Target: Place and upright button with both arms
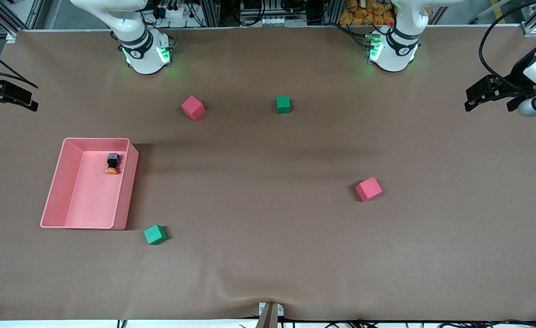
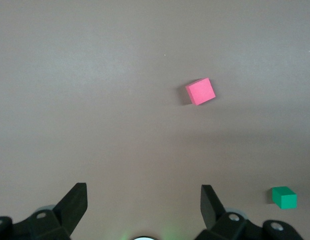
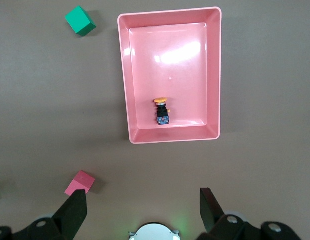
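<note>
**Button lies on its side in the pink tray; both claws apart and holding nothing**

The button (image 1: 112, 164) rests inside the pink tray (image 1: 57, 182), near the tray's end closest to the robots' bases and close to the wall that faces the middle of the worktop (image 1: 268, 255). It lies tipped over, its orange cap pointing toward the front camera and its black body toward the bases. The right wrist view shows the same: the button (image 3: 162, 111) on the tray floor, cap and body in line along the tray's (image 3: 170, 137) long axis, just short of one end wall.

The tray sits toward the right arm's end of the worktop. Four foam cubes lie around it. A green cube (image 1: 155, 234) sits just beside the tray's corner nearest the front camera. A red cube (image 1: 193, 108) lies nearer the bases, in front of the right arm's base. A second green cube (image 1: 283, 105) lies about as near the bases, midway between the two arms. A second red cube (image 1: 369, 189) sits toward the left arm's end.

The right claw (image 3: 142, 207) hangs high over bare worktop between the tray and the bases, fingers spread wide and empty. The left claw (image 2: 143, 204) is likewise spread wide and empty, over the left arm's end of the worktop, with the red cube (image 2: 200, 91) and green cube (image 2: 284, 197) below it.
</note>
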